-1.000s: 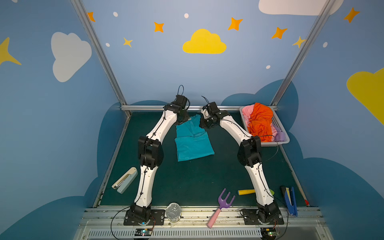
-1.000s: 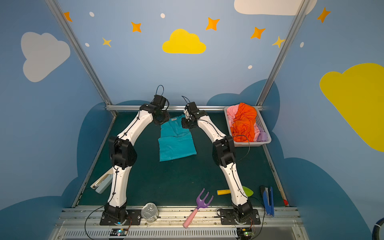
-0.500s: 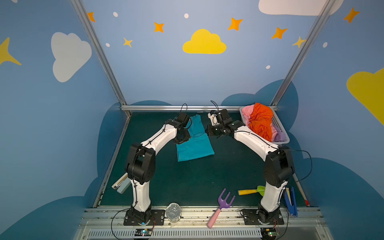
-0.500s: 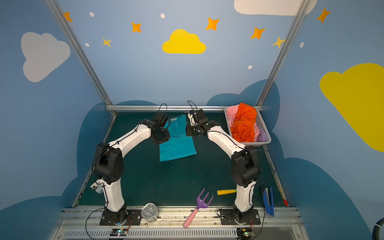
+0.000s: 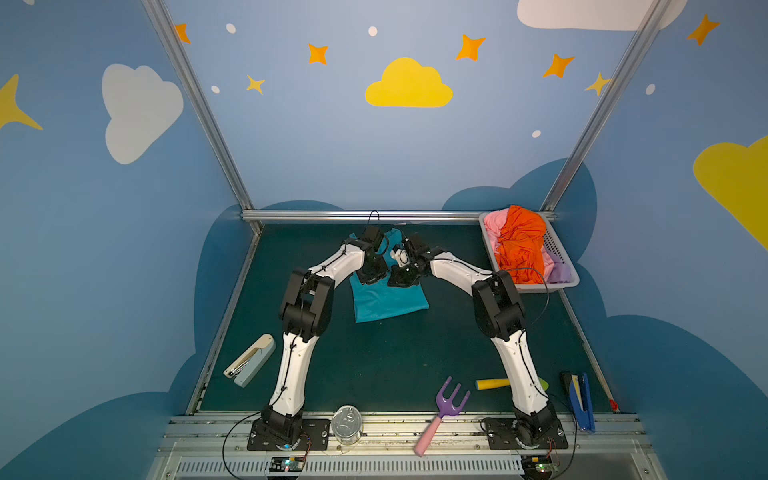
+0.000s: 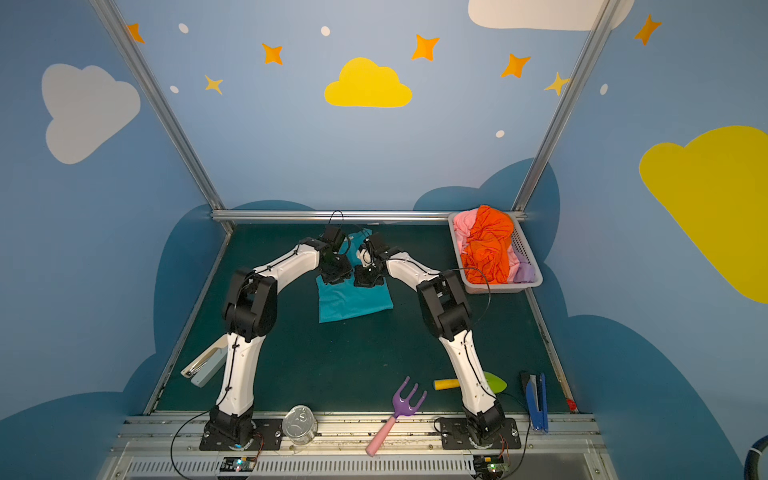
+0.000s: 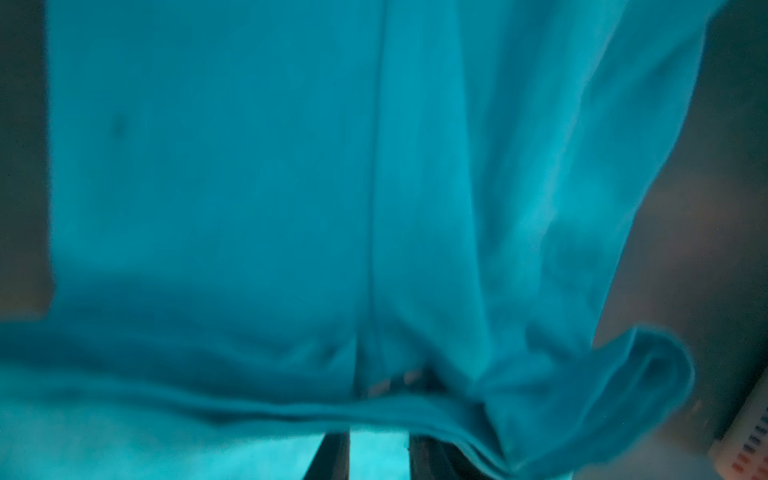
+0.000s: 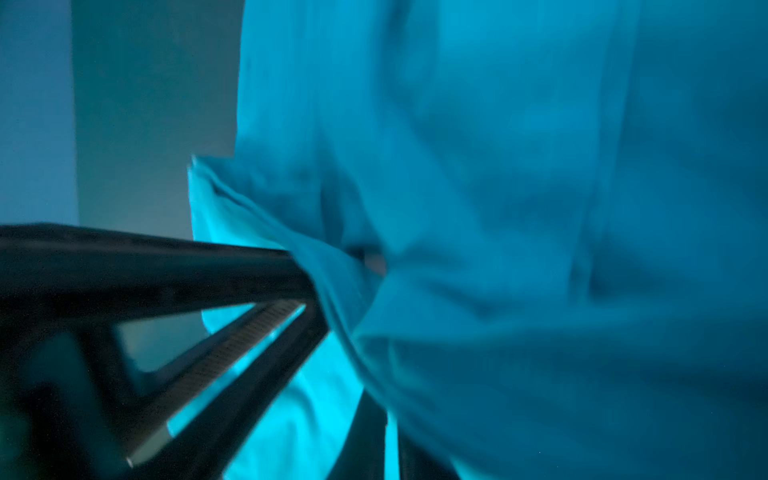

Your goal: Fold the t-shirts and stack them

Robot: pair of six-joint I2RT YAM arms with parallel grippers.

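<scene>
A teal t-shirt (image 5: 386,301) (image 6: 353,301) lies in the middle of the green table, the edge of its folded near part lifted. In both top views my left gripper (image 5: 372,274) (image 6: 334,276) and right gripper (image 5: 401,279) (image 6: 365,279) hang side by side over its far half. In the left wrist view the left gripper (image 7: 379,453) is shut on a fold of the teal cloth (image 7: 249,166). In the right wrist view the right gripper (image 8: 388,453) pinches a thin strip of the same cloth (image 8: 540,208). The orange t-shirt (image 5: 519,249), pink t-shirt (image 5: 492,226) and lilac t-shirt (image 5: 557,270) lie crumpled in the basket.
The white slotted basket (image 5: 540,288) stands at the back right corner. Along the front lie a beige stapler (image 5: 249,360), a tin can (image 5: 346,424), a purple toy rake (image 5: 446,405), a yellow-handled trowel (image 5: 492,383) and a blue stapler (image 5: 579,401).
Both grippers have come from the table's far edge toward the front, taking hold of the edge of the teal shirt's folded near part. Both elbows have swung inward.
</scene>
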